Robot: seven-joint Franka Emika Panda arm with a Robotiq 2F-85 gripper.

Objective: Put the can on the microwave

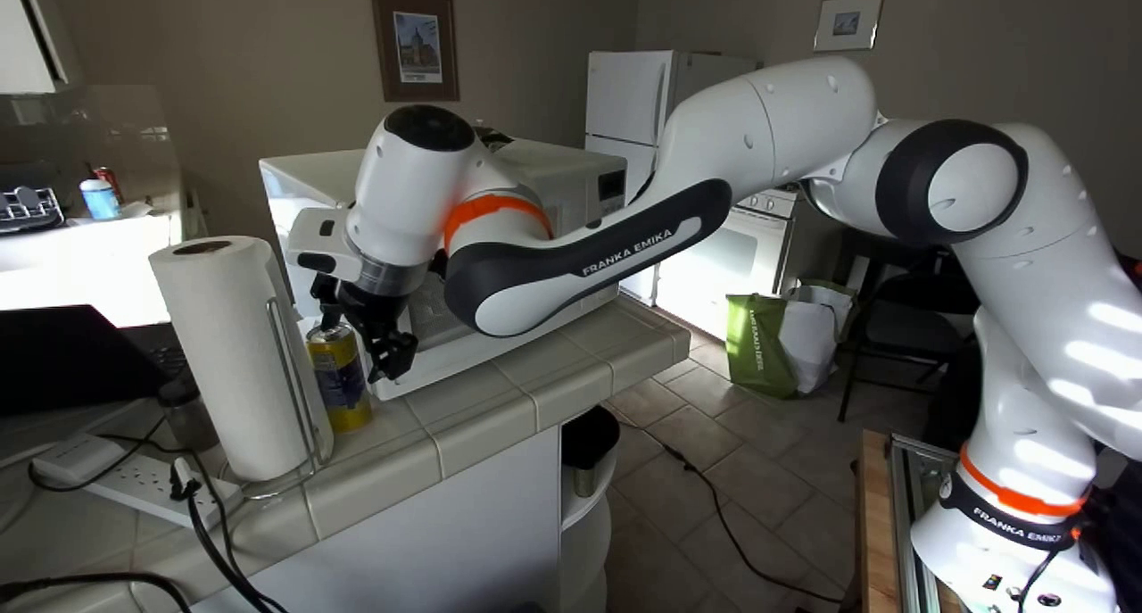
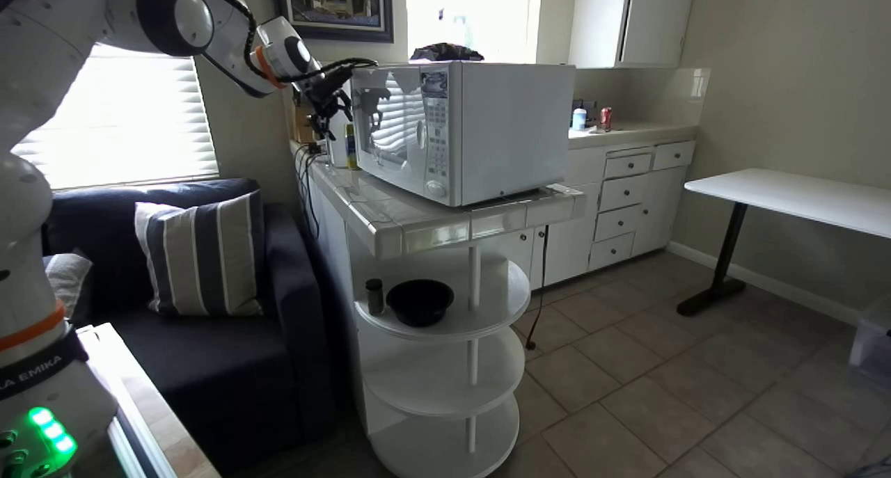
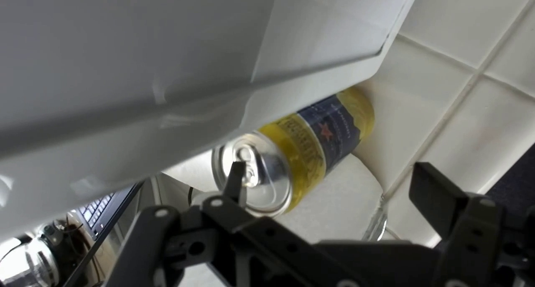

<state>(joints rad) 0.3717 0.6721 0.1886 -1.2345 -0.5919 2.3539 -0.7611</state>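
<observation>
The yellow-gold can (image 1: 341, 383) with a dark blue band stands upright on the tiled counter, between the paper towel roll and the microwave (image 1: 571, 178). The can (image 3: 311, 143) shows in the wrist view with its metallic top towards me; the microwave's edge hides part of it. In an exterior view only a sliver of the can (image 2: 351, 151) shows beside the white microwave (image 2: 515, 126). My gripper (image 1: 364, 341) is open and empty, at the can's upper part. In the wrist view the fingers (image 3: 330, 174) are wide apart; one overlaps the can's top, and contact cannot be told.
The white paper towel roll (image 1: 234, 368) on its wire holder stands close beside the can. A power strip (image 1: 147, 488) with cables and a dark laptop (image 1: 76, 359) lie beyond it. A dark bag (image 2: 447, 52) is on top of the microwave. The counter edge (image 1: 486, 430) is near.
</observation>
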